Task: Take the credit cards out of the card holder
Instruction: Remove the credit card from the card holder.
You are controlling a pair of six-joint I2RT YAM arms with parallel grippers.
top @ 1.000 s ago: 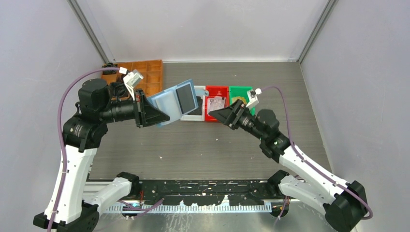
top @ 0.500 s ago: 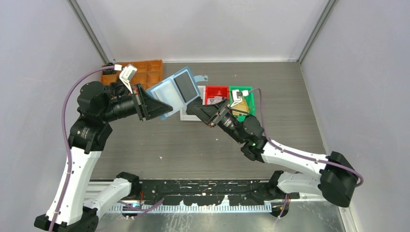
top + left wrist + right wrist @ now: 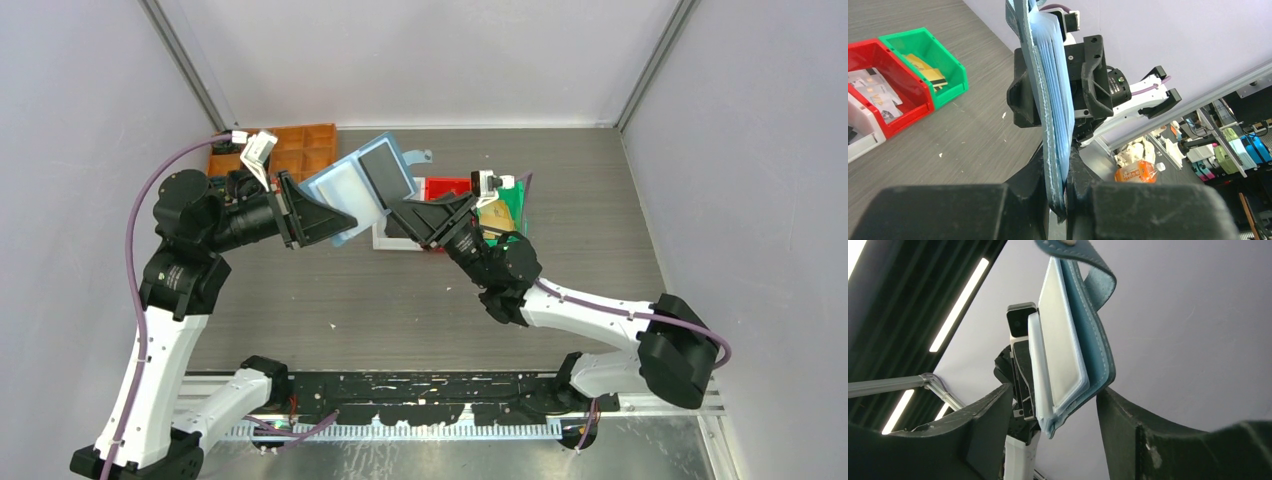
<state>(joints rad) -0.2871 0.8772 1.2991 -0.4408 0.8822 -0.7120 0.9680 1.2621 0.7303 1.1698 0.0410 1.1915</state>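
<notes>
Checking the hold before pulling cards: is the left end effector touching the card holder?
Touching. The left wrist view shows the card holder pinched at its lower edge between the fingers of the left end effector.

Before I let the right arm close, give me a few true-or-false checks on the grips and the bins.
1. The left gripper is shut on the card holder, holding it off the table. True.
2. The right gripper is shut on a card. False: its jaws stand open, one on either side of the holder's edge.
3. The green bin is empty. False: a yellowish card with a dark stripe lies in it.
4. The red bin stands between the green bin and the white bin. True.
</notes>
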